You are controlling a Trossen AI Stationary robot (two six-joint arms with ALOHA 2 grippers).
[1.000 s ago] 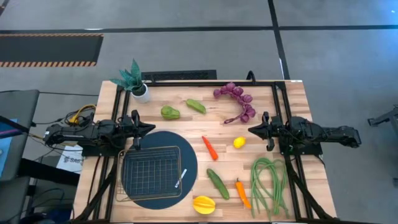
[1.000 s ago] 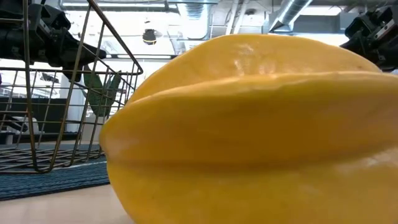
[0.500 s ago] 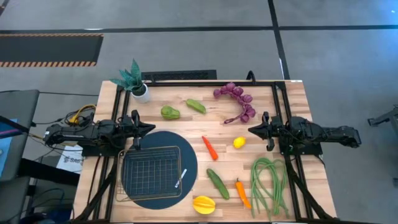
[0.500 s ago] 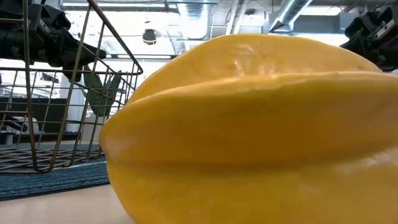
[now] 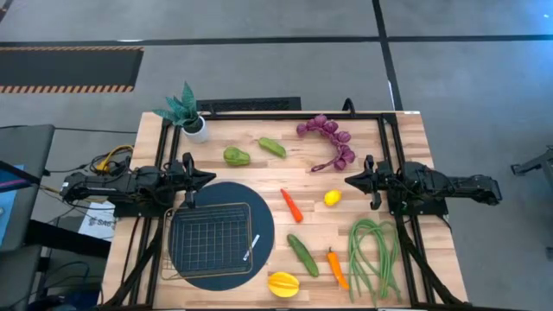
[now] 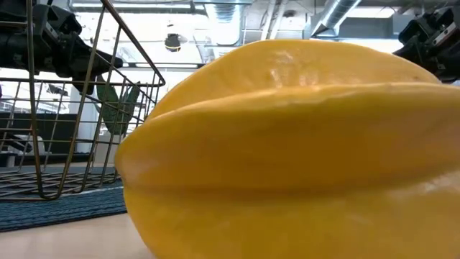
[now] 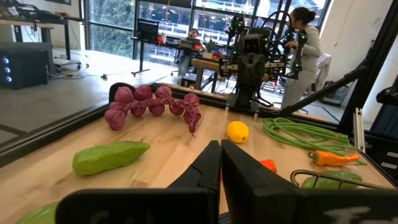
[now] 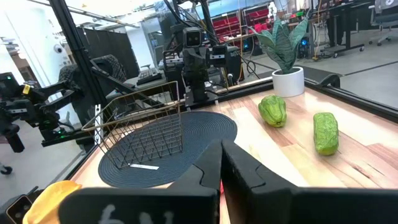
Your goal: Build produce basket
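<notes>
The wire basket with its white tag rests on a dark round mat. Produce lies on the table: a string of purple onions, two green peppers, a red pepper, a lemon, a cucumber, an orange pepper, long green beans and a yellow-orange fruit, which fills the low view. My left gripper hovers shut at the mat's far-left rim. My right gripper hovers shut right of the lemon.
A potted green plant stands at the far-left corner. Black frame rails run along the table's left, right and far edges. Bare wood lies between the mat and the red pepper. People and another robot station show in the room beyond.
</notes>
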